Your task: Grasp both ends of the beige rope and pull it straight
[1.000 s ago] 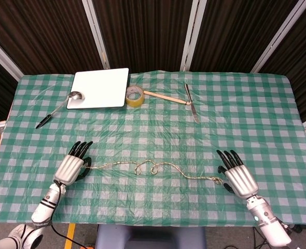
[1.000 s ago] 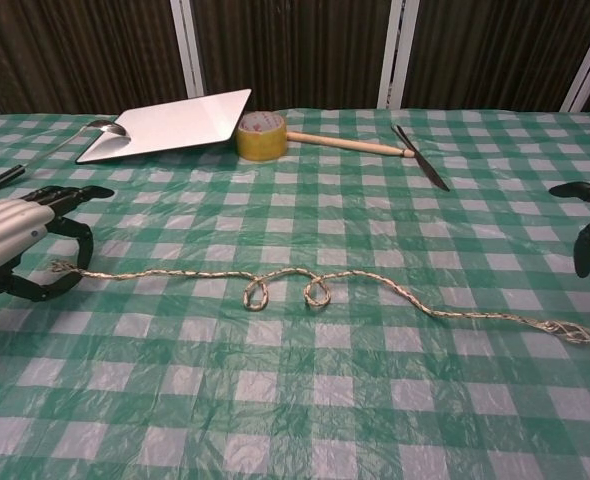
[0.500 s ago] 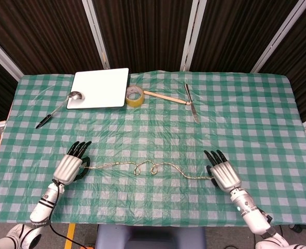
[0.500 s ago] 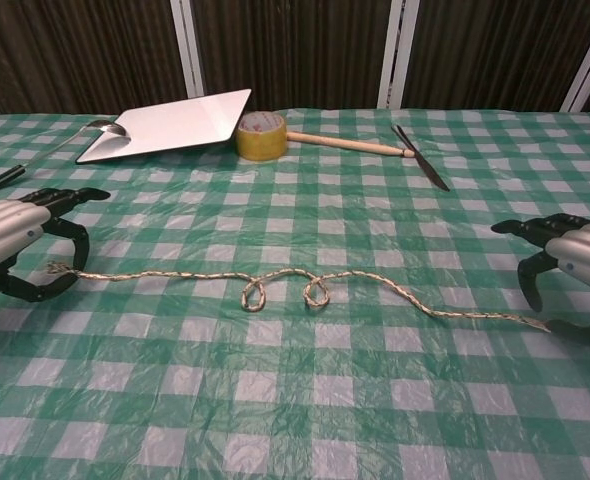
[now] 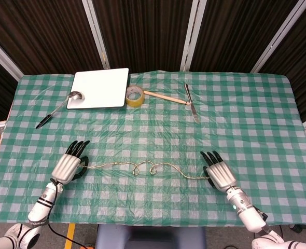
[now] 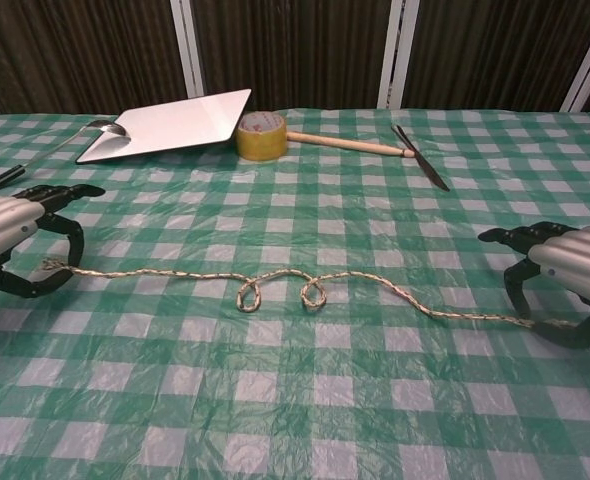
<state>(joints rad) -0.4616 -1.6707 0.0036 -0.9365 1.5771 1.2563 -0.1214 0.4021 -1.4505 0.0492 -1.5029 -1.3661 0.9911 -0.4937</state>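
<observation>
Beige rope (image 6: 275, 285): 1, 2 loops; 2 hands, left hand (image 5: 67, 166), right hand (image 5: 218, 171).

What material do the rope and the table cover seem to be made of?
The beige rope looks like braided or twisted fibre, matte, with a frayed left end; cotton or synthetic cannot be told. The green checked table cover looks like thin plastic sheet: it shines slightly and shows fine sharp wrinkles.
</observation>
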